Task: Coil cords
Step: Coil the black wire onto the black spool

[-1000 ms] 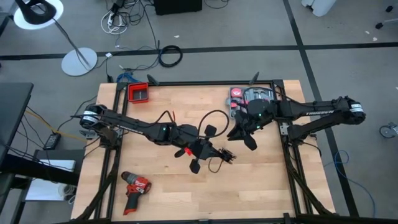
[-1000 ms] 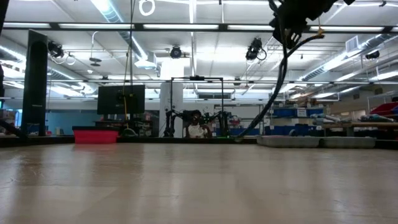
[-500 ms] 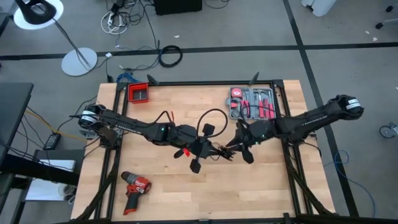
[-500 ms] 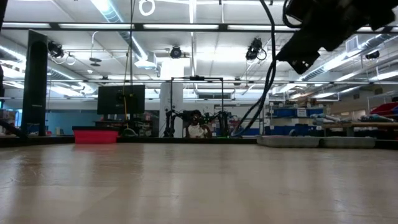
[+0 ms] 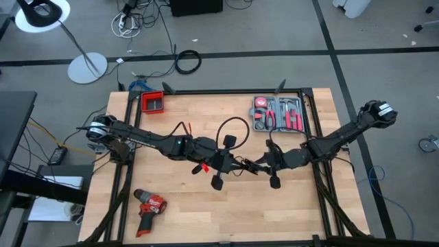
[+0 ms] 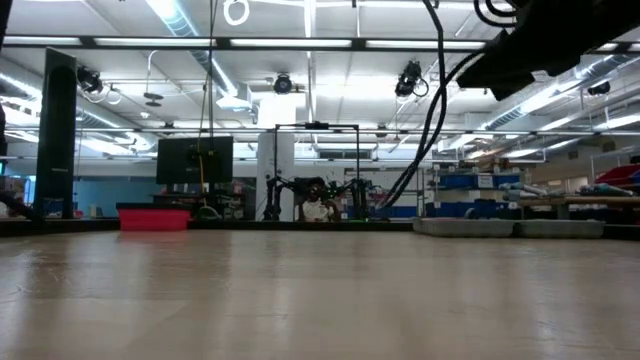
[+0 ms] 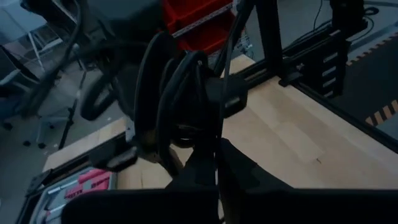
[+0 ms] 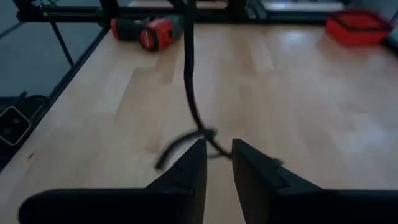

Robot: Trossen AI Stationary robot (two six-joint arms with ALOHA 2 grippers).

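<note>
A: Going left to right, quick. Red drill point(image 5: 149, 208) is sitting near the front left of the table point(image 5: 171, 226), red bin point(image 5: 153, 102) at the back left corner. Neither matters.

B: Where am I holding?

A: I'm keeping my left gripper point(image 5: 226, 165) clamped shut on the cord point(image 5: 232, 130) at mid-table. In the left wrist view the cord point(image 7: 180, 93) is bunching in several loops right at my fingers, and from above one loop is arching toward the back of the table.

B: And the right side?

A: My right gripper point(image 5: 266, 167) is now just beside the left one; a second ago it was up by the tool case point(image 5: 278, 114), so it has swung down and in. Its fingers point(image 8: 193, 171) are standing a little apart, nothing between them. The cord's free tail point(image 8: 189, 87) is trailing ahead of them toward the table.

B: Meaning?

A: My guess: I'm lining up to catch the loose end and lay another turn on the bundle. Coil is part done, not finished.
</note>
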